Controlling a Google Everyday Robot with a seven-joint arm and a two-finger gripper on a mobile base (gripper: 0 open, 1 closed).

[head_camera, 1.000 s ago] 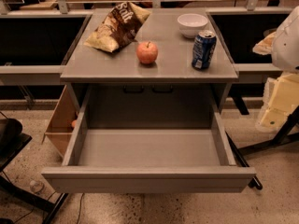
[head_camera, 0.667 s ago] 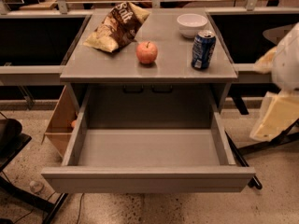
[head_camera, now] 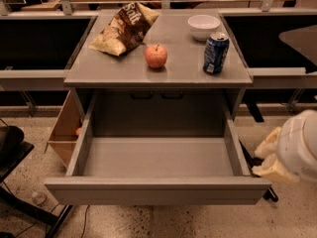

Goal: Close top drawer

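One view only. The camera stands in front of the cabinet, higher than the cabinet top, and faces it squarely with a steep downward tilt. It is near. The top drawer, pulled out toward the lens, spans most of the frame's width, its front panel close to the lower edge. The cabinet top fills the upper middle. Speckled floor shows below and at both sides. The gripper enters at the right edge, just beside the drawer's right front corner.
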